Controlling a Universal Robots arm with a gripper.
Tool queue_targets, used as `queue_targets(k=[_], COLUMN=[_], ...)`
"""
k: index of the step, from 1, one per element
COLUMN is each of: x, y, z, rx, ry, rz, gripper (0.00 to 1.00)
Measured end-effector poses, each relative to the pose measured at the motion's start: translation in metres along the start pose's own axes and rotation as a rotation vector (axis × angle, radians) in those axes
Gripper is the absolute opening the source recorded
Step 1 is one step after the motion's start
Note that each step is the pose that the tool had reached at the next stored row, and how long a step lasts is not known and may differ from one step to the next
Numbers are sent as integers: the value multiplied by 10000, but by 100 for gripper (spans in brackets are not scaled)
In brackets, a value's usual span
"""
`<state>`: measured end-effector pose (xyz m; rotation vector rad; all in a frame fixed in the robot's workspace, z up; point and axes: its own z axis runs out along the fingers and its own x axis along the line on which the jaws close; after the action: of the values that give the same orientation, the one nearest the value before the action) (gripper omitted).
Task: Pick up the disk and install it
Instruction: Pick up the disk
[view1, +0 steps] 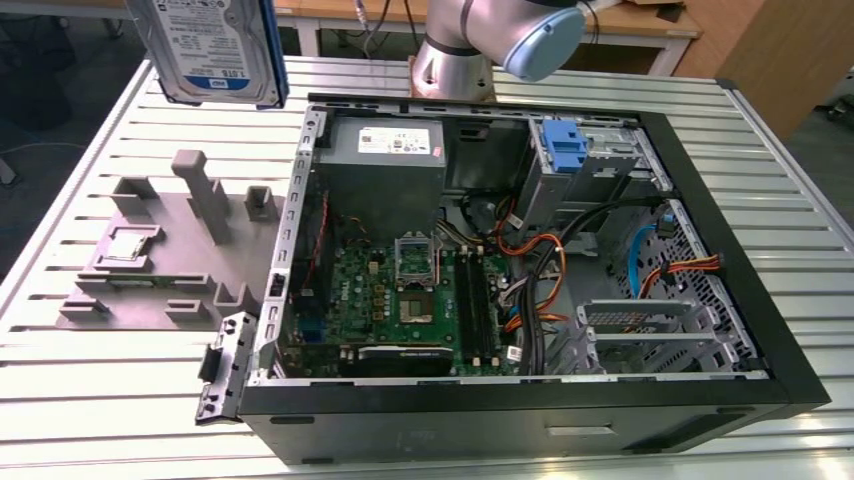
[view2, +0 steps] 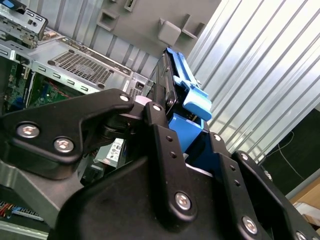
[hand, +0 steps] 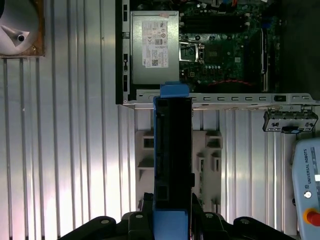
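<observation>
Holding disk (view1: 214, 45) in gripper (view2: 192, 142), jaws closed tight on its blue bracket (view2: 196, 100). Raised over slatted table (view1: 120, 400), above grey fixture (view1: 147, 290), beside open computer case (view1: 534, 420).

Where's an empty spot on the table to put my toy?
Bare slats of the table lie between the grey fixture and its near edge, at the exterior view's left, and beside the computer case, on that view's right. Inside the case, cables and the motherboard crowd everything. The gripper holds the disk aloft.
</observation>
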<state>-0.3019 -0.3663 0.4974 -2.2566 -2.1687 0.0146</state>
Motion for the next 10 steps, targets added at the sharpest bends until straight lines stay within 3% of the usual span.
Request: queue_targets(k=[10], x=[-166], y=[9], z=[3], rx=[-1], ry=[0], rz=[0], gripper=[37])
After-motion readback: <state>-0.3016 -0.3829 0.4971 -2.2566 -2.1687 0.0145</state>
